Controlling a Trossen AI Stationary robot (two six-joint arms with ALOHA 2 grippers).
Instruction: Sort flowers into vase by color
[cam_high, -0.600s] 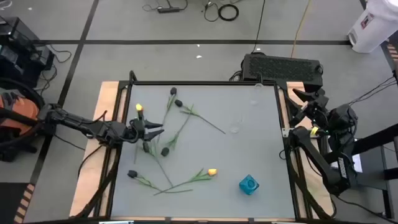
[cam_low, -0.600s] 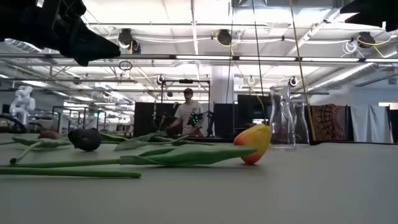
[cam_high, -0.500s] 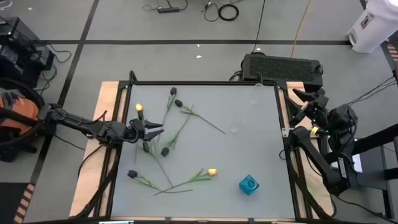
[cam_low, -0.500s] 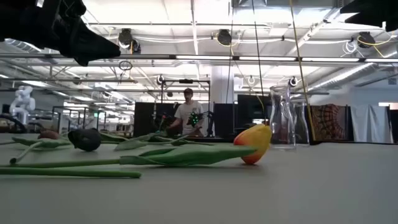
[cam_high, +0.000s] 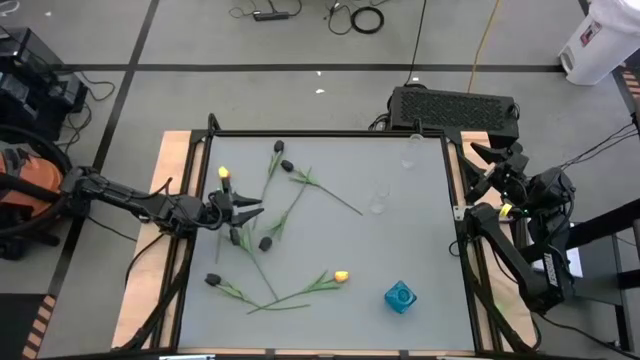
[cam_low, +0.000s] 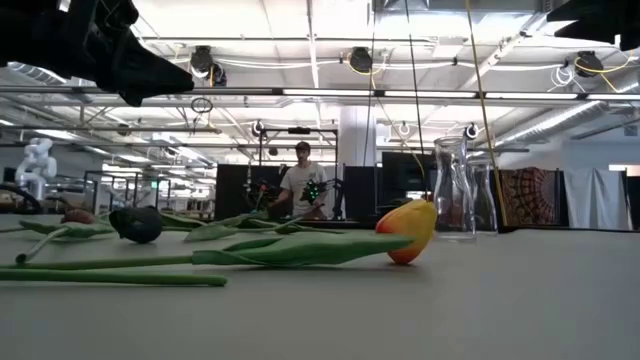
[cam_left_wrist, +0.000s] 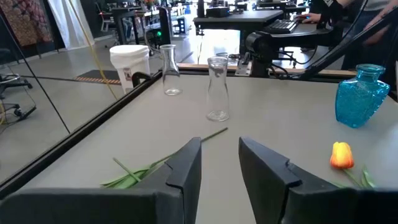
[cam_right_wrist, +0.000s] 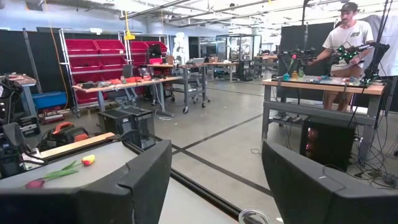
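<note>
Several artificial tulips lie flat on the left half of the table: a yellow head (cam_high: 223, 173) near the left edge, dark heads (cam_high: 278, 147) (cam_high: 265, 243) (cam_high: 212, 280), and a yellow-orange head (cam_high: 341, 276) (cam_low: 410, 230) (cam_left_wrist: 341, 155) toward the near edge. Two clear glass vases (cam_left_wrist: 217, 87) (cam_left_wrist: 169, 70) (cam_low: 455, 188) stand upright on the far right part, and a blue vase (cam_high: 399, 297) (cam_left_wrist: 362, 96) stands near the near edge. My left gripper (cam_high: 256, 209) (cam_left_wrist: 219, 165) is open above the crossing green stems (cam_left_wrist: 163, 165), touching nothing. My right gripper (cam_high: 487, 160) (cam_right_wrist: 214, 180) waits open at the table's right edge.
A wooden rim (cam_high: 172, 170) and a dark frame run round the grey table. Bare grey surface (cam_high: 410, 240) lies between the flowers and the right arm. A person (cam_low: 301, 180) stands at a bench in the room far behind the table.
</note>
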